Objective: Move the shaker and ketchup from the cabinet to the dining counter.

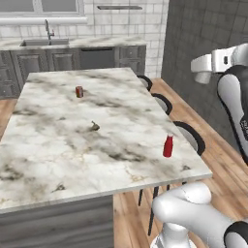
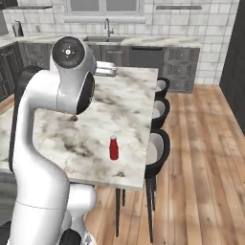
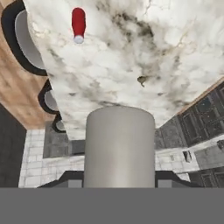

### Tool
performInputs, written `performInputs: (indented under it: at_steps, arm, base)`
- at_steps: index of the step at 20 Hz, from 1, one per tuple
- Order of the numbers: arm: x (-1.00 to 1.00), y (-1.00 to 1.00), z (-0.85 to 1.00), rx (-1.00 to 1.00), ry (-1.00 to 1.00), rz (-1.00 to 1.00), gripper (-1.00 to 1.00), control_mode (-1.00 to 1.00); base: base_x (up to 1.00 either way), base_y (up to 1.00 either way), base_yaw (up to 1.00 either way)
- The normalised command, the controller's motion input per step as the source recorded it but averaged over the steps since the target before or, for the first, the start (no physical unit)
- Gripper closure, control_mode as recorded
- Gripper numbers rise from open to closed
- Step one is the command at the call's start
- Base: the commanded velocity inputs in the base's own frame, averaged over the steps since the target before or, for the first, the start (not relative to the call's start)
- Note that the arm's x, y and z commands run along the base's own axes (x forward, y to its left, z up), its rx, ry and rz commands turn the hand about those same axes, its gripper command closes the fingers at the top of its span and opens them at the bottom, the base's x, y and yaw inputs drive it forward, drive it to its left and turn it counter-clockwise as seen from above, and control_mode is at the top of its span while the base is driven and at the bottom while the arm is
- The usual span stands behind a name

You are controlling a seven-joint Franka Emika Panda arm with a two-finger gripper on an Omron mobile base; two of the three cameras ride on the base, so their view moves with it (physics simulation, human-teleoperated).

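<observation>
The ketchup [image 1: 168, 146] [image 2: 113, 148] [image 3: 78, 24], a slim red bottle, stands upright on the dining counter [image 1: 58, 150] [image 2: 129, 110] [image 3: 131, 48] near its stool-side edge. High above the counter, my gripper [image 3: 119, 180] is shut on the shaker [image 3: 119, 146] [image 2: 107, 72] [image 1: 202, 76], a plain grey cylinder. In the hand view the shaker rises between the two dark fingertips. The held shaker hangs well clear of the marble top, beyond the ketchup toward the sink side. The cabinet is under the sink counter.
A small red can [image 1: 79, 91] and a small brown object [image 1: 95, 126] [image 3: 141, 80] lie on the marble top. Black round stools [image 1: 191, 136] [image 2: 158, 148] line its right side. A sink counter [image 1: 43, 42] runs along the tiled back wall.
</observation>
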Motion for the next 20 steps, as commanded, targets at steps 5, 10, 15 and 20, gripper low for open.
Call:
performInputs:
  at_steps: [5, 10, 15, 20]
  arm:
    - [-0.01, -0.76, -0.61, 0.01, -0.2, 0.59, 1.0, -1.0]
    - [0.0, -0.42, -0.77, 0.0, -0.24, 0.64, 1.0, -1.0]
    - [0.0, -0.3, -0.82, 0.0, -0.24, 0.64, 1.0, -1.0]
    - [0.0, -0.27, -0.88, -0.1, -0.23, 0.61, 1.0, -1.0]
  base:
    - [0.0, 0.0, 0.0]
    - [0.0, 0.0, 0.0]
    - [0.0, 0.0, 0.0]
    - [0.0, 0.0, 0.0]
